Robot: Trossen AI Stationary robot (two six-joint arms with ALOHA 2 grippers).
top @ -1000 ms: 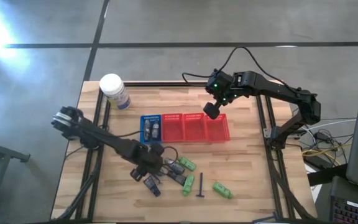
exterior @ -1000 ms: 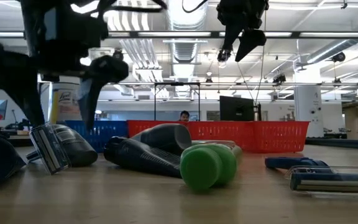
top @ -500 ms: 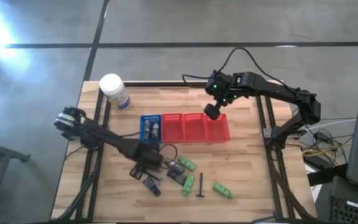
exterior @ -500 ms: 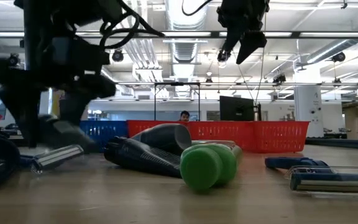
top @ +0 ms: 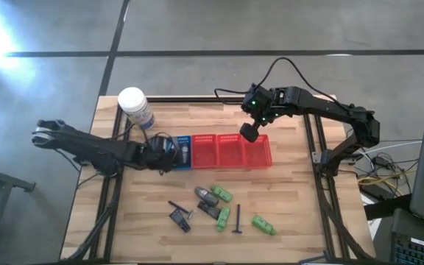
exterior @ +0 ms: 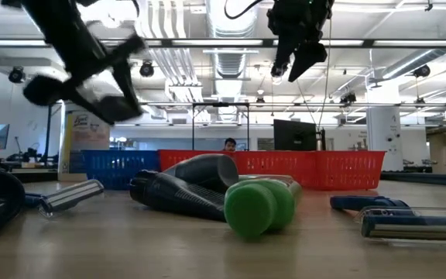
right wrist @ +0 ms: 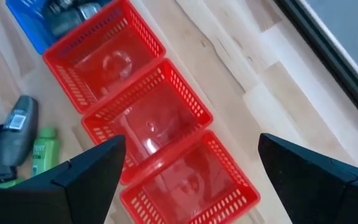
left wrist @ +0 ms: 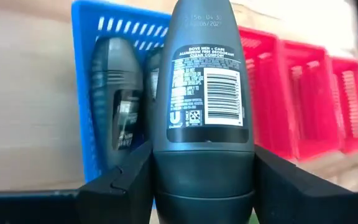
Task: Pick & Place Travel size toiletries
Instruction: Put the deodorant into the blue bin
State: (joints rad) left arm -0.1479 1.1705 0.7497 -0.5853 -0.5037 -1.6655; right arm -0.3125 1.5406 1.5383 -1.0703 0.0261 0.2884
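Wooden table (top: 285, 221), toiletries scattered at its near edge. We see the left gripper (left wrist: 202, 186) pinching a grey deodorant tube (left wrist: 204, 106) above the blue basket (left wrist: 86, 87). Transport step; release comes next. Right gripper (right wrist: 188, 168) hovers, spread, over red baskets (right wrist: 160, 124).

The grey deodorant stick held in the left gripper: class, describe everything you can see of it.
The deodorant stick is a dark grey, smooth plastic-looking tube with a rounded top. Its back label shows white print, a barcode and a stamped date. The left gripper clamps its lower body between both fingers, above the blue basket, which already holds similar grey sticks.
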